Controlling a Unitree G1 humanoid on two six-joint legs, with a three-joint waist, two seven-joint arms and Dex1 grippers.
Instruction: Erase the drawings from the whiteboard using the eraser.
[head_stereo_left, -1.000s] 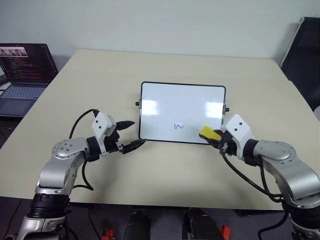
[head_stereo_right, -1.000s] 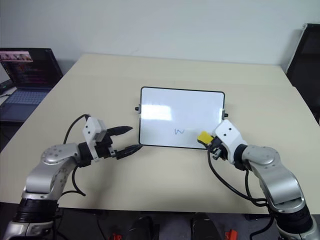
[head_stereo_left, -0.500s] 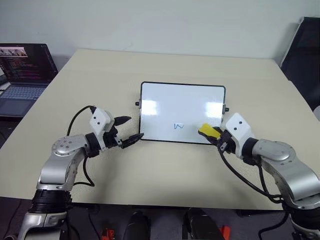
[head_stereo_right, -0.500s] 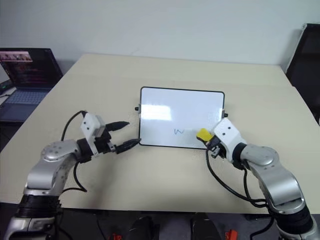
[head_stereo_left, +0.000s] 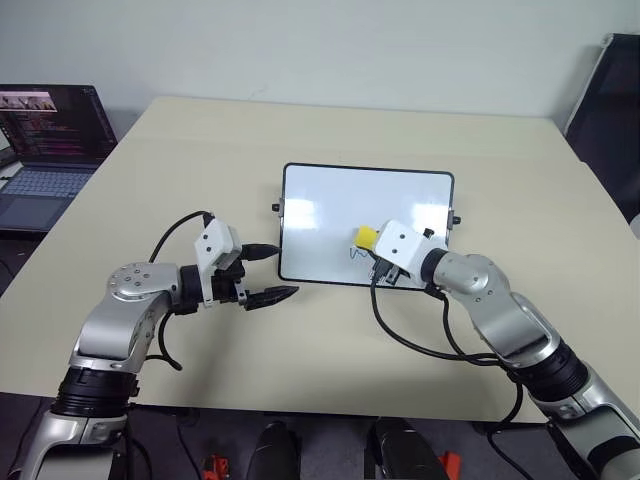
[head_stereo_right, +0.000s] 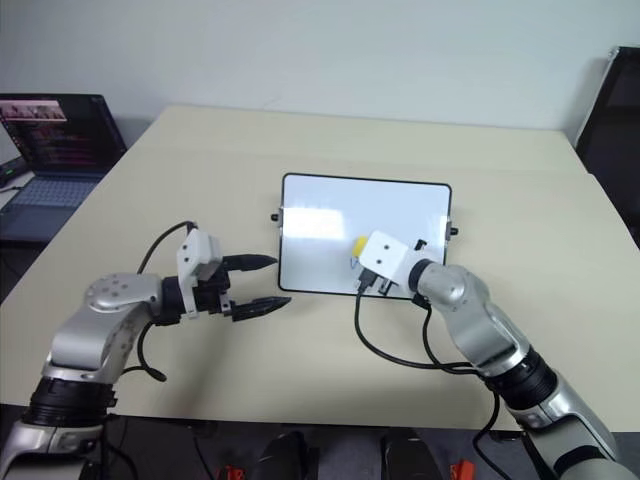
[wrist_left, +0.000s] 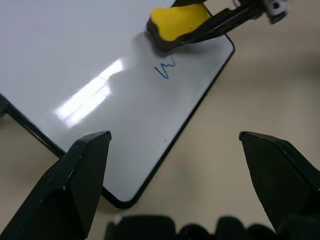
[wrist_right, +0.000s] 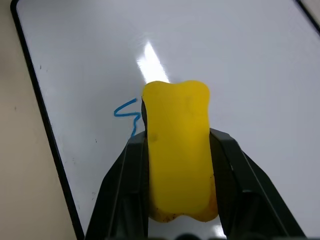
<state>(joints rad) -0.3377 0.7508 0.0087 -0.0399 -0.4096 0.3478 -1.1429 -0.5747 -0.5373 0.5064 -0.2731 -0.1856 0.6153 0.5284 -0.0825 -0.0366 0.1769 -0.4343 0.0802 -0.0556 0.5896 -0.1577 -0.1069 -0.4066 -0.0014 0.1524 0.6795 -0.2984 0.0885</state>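
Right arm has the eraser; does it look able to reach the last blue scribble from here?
Probably yes. The right gripper holds the eraser right beside the scribble on the whiteboard, nothing between them.

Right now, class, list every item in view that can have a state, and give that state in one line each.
Left gripper: jaws open, empty.
Right gripper: jaws shut on the small yellow block eraser.
Black-framed glossy whiteboard: flat on the table, one blue scribble left.
Dark laptop: open, screen lit.
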